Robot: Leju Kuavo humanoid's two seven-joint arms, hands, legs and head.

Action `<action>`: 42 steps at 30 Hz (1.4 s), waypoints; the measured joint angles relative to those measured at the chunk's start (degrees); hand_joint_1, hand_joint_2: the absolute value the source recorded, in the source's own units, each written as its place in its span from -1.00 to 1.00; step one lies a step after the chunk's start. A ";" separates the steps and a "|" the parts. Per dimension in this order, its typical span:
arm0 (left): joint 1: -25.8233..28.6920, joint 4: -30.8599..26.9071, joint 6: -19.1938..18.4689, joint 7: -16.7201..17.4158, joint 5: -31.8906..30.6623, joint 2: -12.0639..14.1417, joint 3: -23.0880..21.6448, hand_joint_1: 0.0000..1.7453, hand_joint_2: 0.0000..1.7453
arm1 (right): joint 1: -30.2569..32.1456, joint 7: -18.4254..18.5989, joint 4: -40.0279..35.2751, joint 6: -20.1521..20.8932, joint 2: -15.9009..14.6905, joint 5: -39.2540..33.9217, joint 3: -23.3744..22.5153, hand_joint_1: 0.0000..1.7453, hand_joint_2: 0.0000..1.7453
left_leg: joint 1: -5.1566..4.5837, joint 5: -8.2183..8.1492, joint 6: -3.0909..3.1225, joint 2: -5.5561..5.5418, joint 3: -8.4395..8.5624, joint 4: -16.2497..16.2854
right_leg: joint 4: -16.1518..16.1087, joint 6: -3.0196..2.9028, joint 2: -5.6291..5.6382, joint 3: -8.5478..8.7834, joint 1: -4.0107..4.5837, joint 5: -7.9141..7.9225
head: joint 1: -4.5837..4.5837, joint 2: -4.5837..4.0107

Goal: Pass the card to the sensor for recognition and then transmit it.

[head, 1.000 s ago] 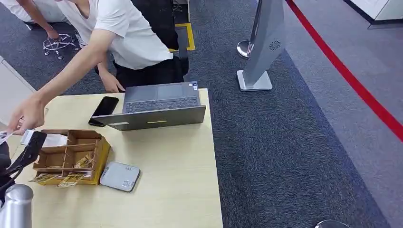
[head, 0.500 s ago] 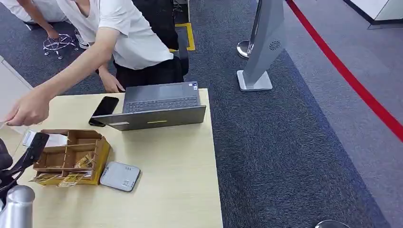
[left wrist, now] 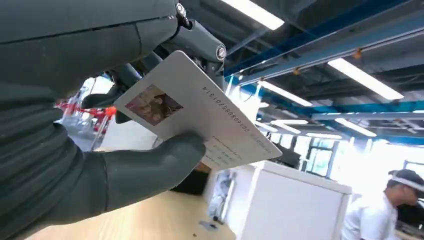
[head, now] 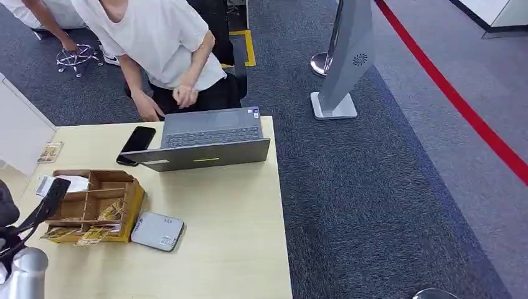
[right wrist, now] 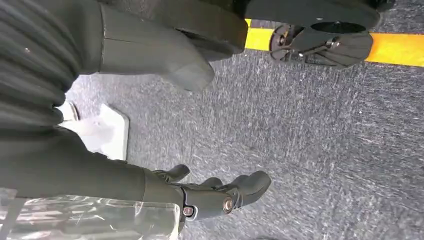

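Note:
My left hand (left wrist: 125,167) pinches a white card (left wrist: 200,115) with a small photo and printed lines between thumb and fingers, held up in the air. In the head view that hand (head: 37,208) sits at the table's left edge, beside the wooden divider box (head: 93,205). The grey flat sensor pad (head: 157,231) lies on the table just right of the box. My right hand (right wrist: 210,194) hangs over grey carpet with its fingers apart and nothing in it.
An open laptop (head: 205,137) and a black phone (head: 137,143) lie at the table's far side. A person (head: 155,43) sits behind them. A gold-patterned packet (head: 50,151) lies at the far left beside a white partition (head: 18,131). A grey stand (head: 342,62) rises from the carpet.
The person's arm, stretched out towards my left hand, has drawn back to their body. A gold-patterned packet now lies on the table's far left. My left hand has barely moved.

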 joint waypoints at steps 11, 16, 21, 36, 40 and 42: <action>12.64 -20.96 -0.94 7.44 -10.68 -4.34 -13.61 1.00 1.00 | 0.52 0.52 0.04 -1.44 0.28 -1.68 -2.82 -1.00 1.00 | -0.02 -0.07 0.05 0.02 -0.03 0.01 | -0.03 0.01 0.00 -0.05 -0.02 -0.01 | -0.02 0.00; 15.52 -26.66 -2.56 9.86 -13.71 -4.97 -20.49 1.00 1.00 | 0.61 0.50 0.04 -1.95 0.44 -2.08 -3.89 -1.00 1.00 | -0.02 -0.07 0.05 -0.01 -0.05 0.01 | -0.02 0.02 -0.04 -0.03 -0.03 -0.01 | -0.02 0.00; 16.96 -28.40 -7.55 11.58 -14.17 -5.06 -25.75 1.00 1.00 | 0.68 0.15 0.07 -2.32 0.52 -2.82 -4.96 -1.00 1.00 | -0.02 -0.07 0.05 -0.02 -0.04 0.01 | -0.02 0.02 -0.05 -0.01 -0.03 -0.01 | -0.02 0.00; 22.54 -25.67 -14.29 16.77 -18.02 -5.67 -35.41 1.00 1.00 | 0.95 -0.26 0.31 -2.99 0.63 -3.15 -6.93 -1.00 1.00 | -0.03 -0.07 0.06 -0.03 -0.12 0.00 | -0.03 0.02 -0.08 -0.08 -0.03 -0.02 | -0.02 0.00; 23.54 -25.06 -15.15 17.73 -18.06 -5.63 -35.98 1.00 1.00 | 0.99 -0.70 0.33 -2.99 0.63 -3.15 -7.30 -1.00 1.00 | -0.03 -0.07 0.06 -0.03 -0.14 0.00 | -0.03 0.02 -0.09 -0.09 -0.03 -0.02 | -0.02 0.00; 23.95 -24.82 -15.48 17.97 -18.02 -5.54 -36.26 1.00 1.00 | 1.00 -0.85 0.35 -2.99 0.63 -3.15 -7.37 -1.00 1.00 | -0.03 -0.07 0.06 -0.03 -0.14 0.00 | -0.03 0.02 -0.09 -0.09 -0.03 -0.02 | -0.02 0.00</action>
